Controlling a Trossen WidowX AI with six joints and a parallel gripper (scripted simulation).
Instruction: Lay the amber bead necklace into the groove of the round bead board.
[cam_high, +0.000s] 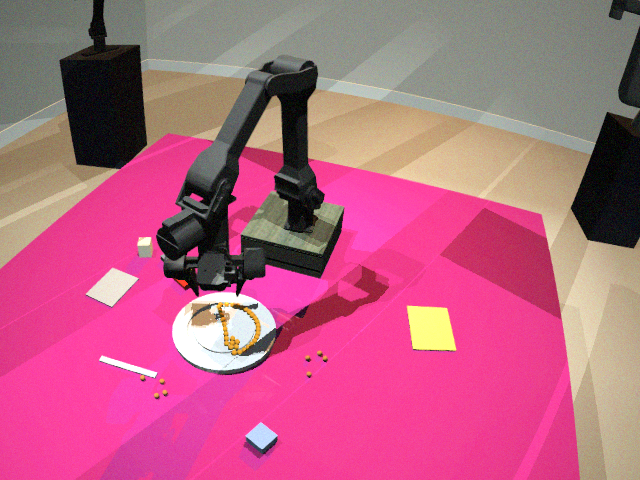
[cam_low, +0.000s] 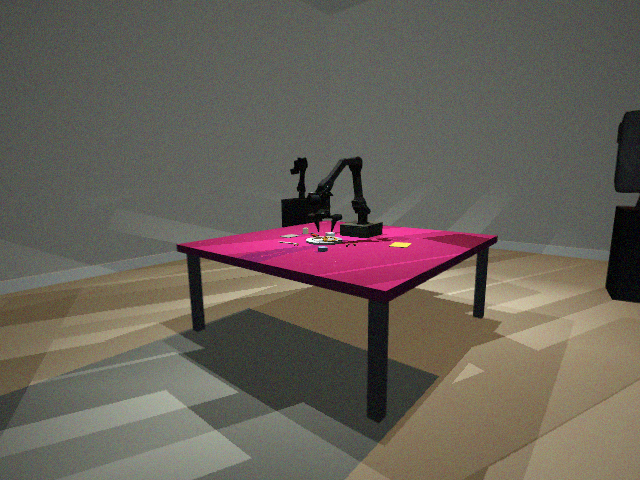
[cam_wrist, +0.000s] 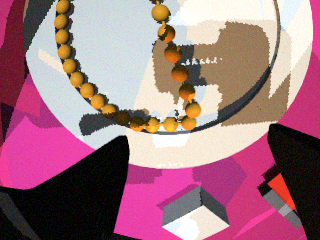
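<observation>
We judge we're mid-seating; our gripper (cam_high: 218, 293) (cam_low: 325, 229) (cam_wrist: 200, 138) hovers spread, holding nothing; the necklace (cam_high: 257, 324) (cam_wrist: 76, 79) lies on the board (cam_high: 181, 335) (cam_wrist: 295, 75), its left strand cutting inside the groove (a tangle near); next, pinch that strand, draw it left.

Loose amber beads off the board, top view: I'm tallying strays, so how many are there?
8: four near the white strip, four right of the round board. Others may be hidden behind the arm.

Matte black arm (cam_high: 244, 124) (cam_low: 333, 175), chunky rounded joints.
</observation>
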